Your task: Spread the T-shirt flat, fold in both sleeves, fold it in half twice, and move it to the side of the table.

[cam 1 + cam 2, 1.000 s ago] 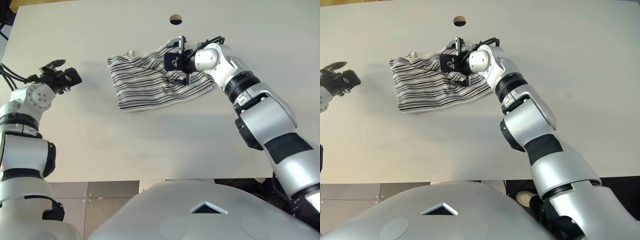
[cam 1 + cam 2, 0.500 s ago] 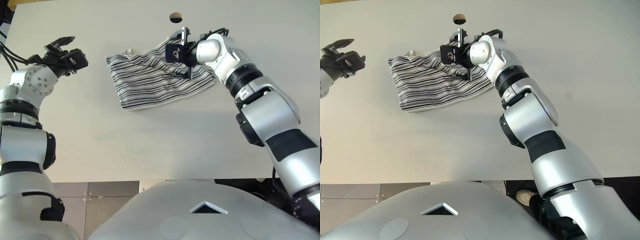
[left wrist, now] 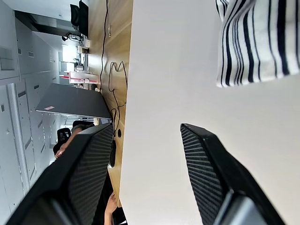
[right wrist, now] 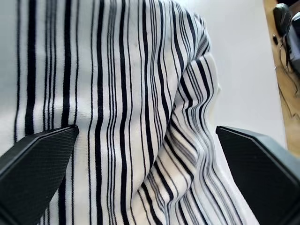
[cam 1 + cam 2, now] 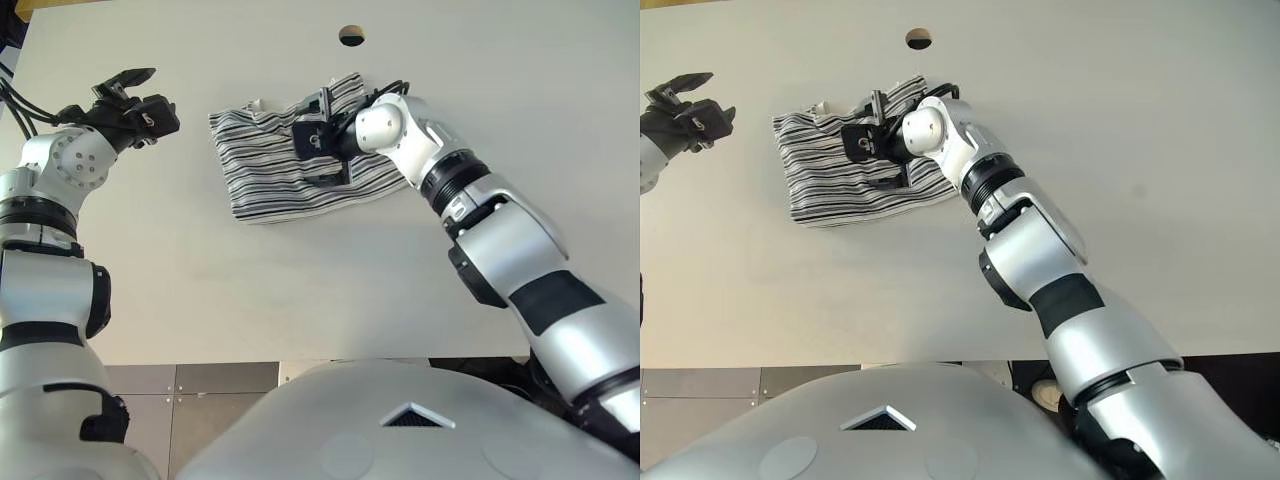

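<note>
My right gripper [image 5: 324,140], fingers spread over the bunched T-shirt [image 5: 255,175] by the far edge of the table [image 5: 300,300], should pinch only the raised fold.

Head views: bare table [image 5: 300,290] surface runs across the middle of the frame below the T-shirt, with wide room for either arm to pass. T-shirt [image 5: 255,175] lies rumpled at upper centre, with raised folds on its right half. Right gripper [image 5: 322,140] sits over that half, fingers spread wide. The right arm runs diagonally up from lower right and blocks approach from that side. Shirt's left edge is uncovered. A bare strip of table separates it from the left gripper [image 5: 125,85], which hangs at upper left, jaws apart, well apart from the cloth. Small round hole [image 5: 351,36] in the tabletop just above the shirt.
</note>
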Available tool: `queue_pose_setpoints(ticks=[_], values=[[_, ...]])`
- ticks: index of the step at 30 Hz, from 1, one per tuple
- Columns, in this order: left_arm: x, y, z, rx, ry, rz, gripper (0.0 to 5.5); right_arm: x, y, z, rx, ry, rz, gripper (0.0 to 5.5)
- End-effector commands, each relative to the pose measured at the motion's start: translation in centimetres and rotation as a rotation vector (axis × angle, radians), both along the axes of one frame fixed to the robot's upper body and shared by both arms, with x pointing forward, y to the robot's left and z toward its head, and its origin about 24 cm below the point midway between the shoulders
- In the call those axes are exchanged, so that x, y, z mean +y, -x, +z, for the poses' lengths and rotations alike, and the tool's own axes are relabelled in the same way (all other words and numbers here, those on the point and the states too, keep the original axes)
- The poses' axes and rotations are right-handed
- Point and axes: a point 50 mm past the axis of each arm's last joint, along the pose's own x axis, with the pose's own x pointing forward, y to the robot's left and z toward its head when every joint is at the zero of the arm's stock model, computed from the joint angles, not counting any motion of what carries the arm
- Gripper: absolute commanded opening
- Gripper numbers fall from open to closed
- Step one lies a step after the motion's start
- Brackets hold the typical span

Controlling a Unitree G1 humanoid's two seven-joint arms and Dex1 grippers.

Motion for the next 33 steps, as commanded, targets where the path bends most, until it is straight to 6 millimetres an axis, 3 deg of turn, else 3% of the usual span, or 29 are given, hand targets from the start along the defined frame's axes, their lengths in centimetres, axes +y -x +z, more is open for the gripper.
queue_pose_setpoints(ticks=[1, 4, 8, 11, 15, 21, 29, 33], values=[[-0.1, -0.4, 0.9, -0.019, -0.017, -0.023, 2.64, 0.7, 2.4, -3.3, 0.046, 0.064, 0.059, 5.50], [-0.5, -0.5, 0.9, -0.022, -0.019, -0.049, 2.64, 0.1, 3.3, -3.6, 0.095, 0.077, 0.170, 5.50], [-1.5, -0.8, 1.1, -0.035, -0.007, -0.091, 2.64, -4.6, 4.1, -3.1, 0.165, 0.295, 0.489, 5.50], [-2.2, -1.1, 1.0, -0.039, -0.001, -0.115, 2.64, -7.7, 2.5, -1.1, 0.103, 0.470, 0.542, 5.50], [-2.8, -1.3, 0.9, -0.039, 0.003, -0.139, 2.64, -10.2, 0.0, 1.6, -0.005, 0.681, 0.514, 5.50], [-3.5, -1.5, 0.7, -0.036, 0.007, -0.155, 2.64, -9.8, -1.4, 3.2, -0.029, 0.643, 0.431, 5.50], [-3.7, -1.5, 0.3, -0.025, 0.008, -0.158, 2.64, -8.8, -4.1, 9.1, 0.063, 0.398, 0.181, 5.50], [-4.0, -1.6, 0.3, -0.024, 0.006, -0.171, 2.64, -8.3, -5.2, 8.5, -0.028, 0.304, 0.020, 5.50]])
